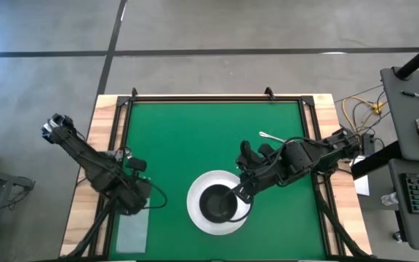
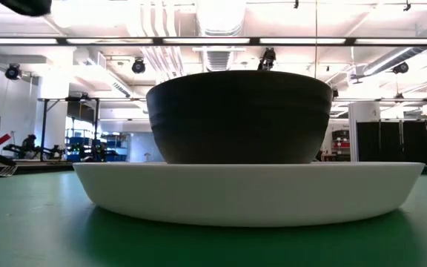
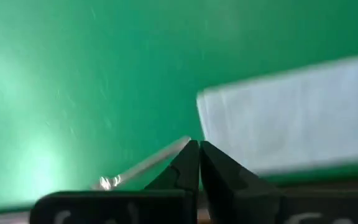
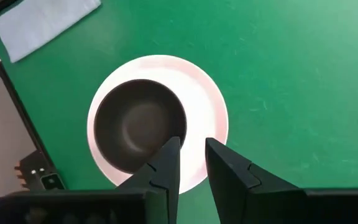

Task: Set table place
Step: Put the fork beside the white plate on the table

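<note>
Dark fingers of the right gripper (image 4: 192,163) stand narrowly parted above the rim of the small dark round bowl (image 1: 216,202), which sits on the round white plate (image 1: 196,213) on the green table (image 1: 195,138). Closed tight, the left gripper (image 3: 199,149) hovers above a thin silver utensil (image 3: 146,165) beside the pale grey rectangular napkin (image 3: 291,121). No writing is legible.

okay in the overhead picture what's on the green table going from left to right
Left hand above the napkin → white plate with the dark bowl on it, right hand at its rim → spoon.
</note>
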You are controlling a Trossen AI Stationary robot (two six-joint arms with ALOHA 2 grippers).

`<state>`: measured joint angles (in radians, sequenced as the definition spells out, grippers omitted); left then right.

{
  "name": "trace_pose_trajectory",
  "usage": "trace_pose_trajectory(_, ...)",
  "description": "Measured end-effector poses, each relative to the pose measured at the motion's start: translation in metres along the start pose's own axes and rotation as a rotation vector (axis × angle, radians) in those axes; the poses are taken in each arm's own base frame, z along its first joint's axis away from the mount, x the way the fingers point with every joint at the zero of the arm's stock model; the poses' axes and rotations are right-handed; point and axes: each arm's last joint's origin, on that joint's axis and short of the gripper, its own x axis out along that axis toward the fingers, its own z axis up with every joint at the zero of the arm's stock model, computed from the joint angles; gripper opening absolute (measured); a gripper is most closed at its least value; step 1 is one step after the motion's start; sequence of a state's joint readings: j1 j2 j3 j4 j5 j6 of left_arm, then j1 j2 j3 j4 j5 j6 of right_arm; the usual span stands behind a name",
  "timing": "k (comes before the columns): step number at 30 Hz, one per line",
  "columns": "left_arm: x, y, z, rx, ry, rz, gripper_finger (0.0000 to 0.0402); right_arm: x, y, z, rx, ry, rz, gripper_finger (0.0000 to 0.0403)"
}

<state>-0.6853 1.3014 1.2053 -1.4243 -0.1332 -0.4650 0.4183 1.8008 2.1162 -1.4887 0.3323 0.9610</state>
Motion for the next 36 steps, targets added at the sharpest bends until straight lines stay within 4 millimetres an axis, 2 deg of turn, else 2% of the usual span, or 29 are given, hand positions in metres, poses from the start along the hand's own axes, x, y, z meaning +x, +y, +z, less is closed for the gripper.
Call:
trace_pose_trajectory(3, 0.009, 0.003, 0.001, 0.013, 0.163, -0.062, 0.0000, 0.000, 0.000, 0.000, 0.024, 0.002, -0.002, 0.0069)
trace_pose_trajectory(6, 0.027, 0.004, 0.002, 0.031, 0.298, -0.074, 0.0000, 0.000, 0.000, 0.000, 0.030, 0.002, -0.003, 0.0072)
trace_pose_trajectory(10, 0.048, 0.004, 0.003, 0.051, 0.391, -0.043, 0.0000, 0.000, 0.000, 0.000, 0.029, 0.002, -0.004, 0.0072)
trace_pose_trajectory(14, 0.070, 0.004, -0.002, 0.059, 0.457, -0.022, 0.0000, 0.001, 0.000, 0.000, 0.029, 0.003, -0.007, 0.0068)
trace_pose_trajectory(19, 0.086, 0.008, -0.010, -0.035, 0.379, -0.039, 0.0000, 0.004, -0.003, -0.004, 0.038, 0.028, -0.049, 0.0068)
trace_pose_trajectory(22, 0.078, 0.011, -0.015, -0.118, 0.285, -0.074, 0.0000, 0.008, -0.007, -0.008, 0.038, 0.071, -0.093, 0.0068)
trace_pose_trajectory(27, 0.051, 0.019, -0.025, -0.196, 0.051, -0.137, 0.0000, 0.011, -0.007, -0.011, 0.036, 0.111, -0.076, 0.0067)
trace_pose_trajectory(32, 0.027, 0.033, -0.045, -0.167, -0.121, -0.141, 0.0000, 0.012, -0.011, -0.007, 0.013, 0.118, -0.079, 0.0067)
trace_pose_trajectory(36, 0.017, 0.043, -0.065, -0.169, -0.160, -0.123, 0.0000, 0.011, -0.018, -0.001, -0.003, 0.122, -0.077, 0.0067)
